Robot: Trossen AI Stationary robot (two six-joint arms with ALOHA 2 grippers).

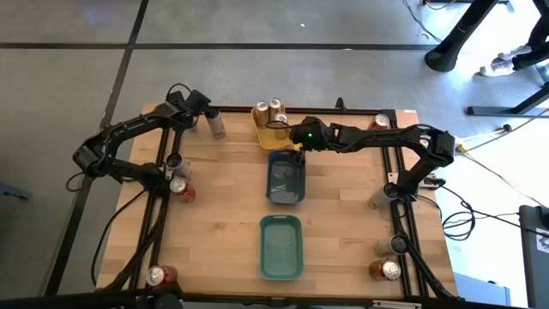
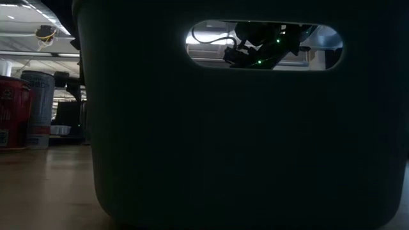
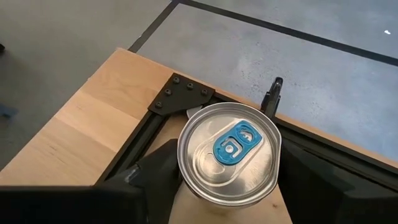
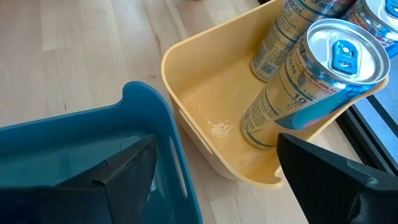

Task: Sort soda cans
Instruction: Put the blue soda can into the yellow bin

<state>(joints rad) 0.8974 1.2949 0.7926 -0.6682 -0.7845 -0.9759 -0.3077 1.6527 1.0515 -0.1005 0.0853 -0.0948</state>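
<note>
1. The left claw point(image 1: 208, 116) sat at the table's point(image 1: 343, 215) far left corner, its fingers point(image 3: 158, 180) straddling a grey can point(image 3: 229, 151) that stood upright. The fingers flanked the can's sides closely, but whether they already pinched it could not be told (probably a grasp just being made).

2. The right claw point(image 1: 287, 137) hung spread over the yellow tray point(image 4: 205, 106) at the far middle. No can sat between its fingers, so it read as a release or a pause.

3. Gold cans point(image 4: 298, 81) stood in that tray, all upright, which suggested this tray gathered the gold sort.

4. Two teal trays point(image 1: 286, 178) lay in line toward the near edge, likely meant for the other colours; what they held was unclear.

5. Red cans point(image 1: 182, 189) and others waited along both side edges and the near corners, well apart from the trays, so much sorting appeared left.
</note>
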